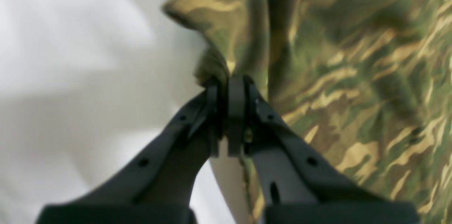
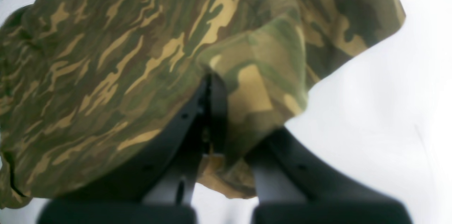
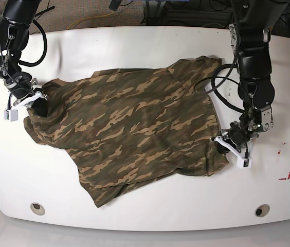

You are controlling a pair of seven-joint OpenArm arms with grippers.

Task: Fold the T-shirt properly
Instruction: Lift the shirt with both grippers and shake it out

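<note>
T-shirt (image 3: 134, 128) lies crumpled mid-bench (image 3: 134, 216), spread roughly side to side, not flat yet, bottom corner trailing toward the near edge.

Left end effector (image 1: 226, 86) (base view right side): jaws pinched tight on a bunched bit of the shirt's edge; wrist cam shows cloth wedged between the tips, rest of the shirt fanning out to the right of them.

Right end effector (image 2: 212, 82) (base view left side): closed too, cloth draped over and caught between the tips, shirt body off to its left.

Key relation: the two grips sit at opposite ends of the shirt, well apart, shirt body between them. Long axis runs arm to arm. Neither arm is nearer; each owns its own end.

Guess: next is lift + pull apart to tension the cloth, then lay flat. Risk: the left pinch looks thin, could slip under tension.
</note>
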